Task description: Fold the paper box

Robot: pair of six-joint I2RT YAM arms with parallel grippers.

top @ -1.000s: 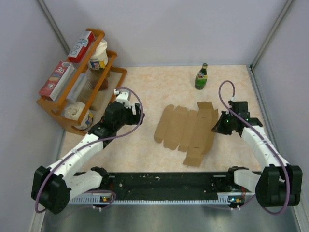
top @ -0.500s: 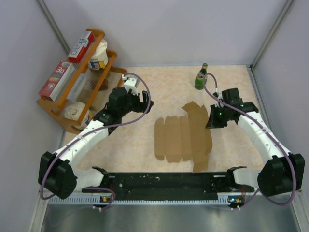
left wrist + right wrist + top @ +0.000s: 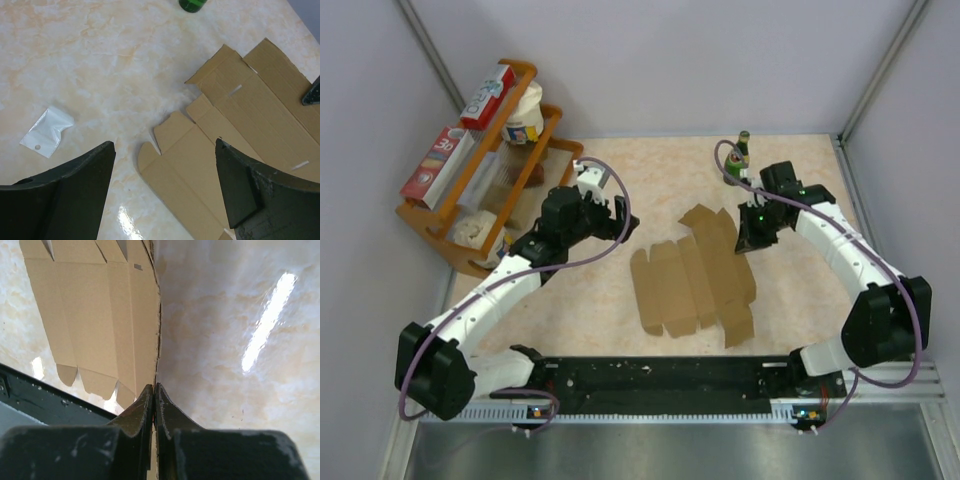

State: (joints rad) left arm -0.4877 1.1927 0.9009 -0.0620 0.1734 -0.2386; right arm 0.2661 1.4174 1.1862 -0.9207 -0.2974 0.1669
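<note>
Where the paper box lies: the paper box [image 3: 692, 275] is unfolded, a flat brown sheet of panels and flaps in the middle of the table [image 3: 620, 170], between the two arms.
Right arm: the right gripper [image 3: 155, 387] has its fingers clenched on the sheet's far right edge. The card appears to run into the seam between them, though the contact itself is hidden.
Left arm: the left gripper [image 3: 164, 150] hovers with fingers spread wide, grasping nothing, just short of the rounded flaps on the box's left side.
Nearby: a green bottle [image 3: 737, 160] stands close behind the right arm.
Risk, slipping: the pinch takes only a thin edge, so a pull could free the card.
Risk, bad crease: lifting one corner with the rest unsupported could bend the sheet off its score lines.
Risk, bottle: a backward swing of the right arm could topple it.
</note>
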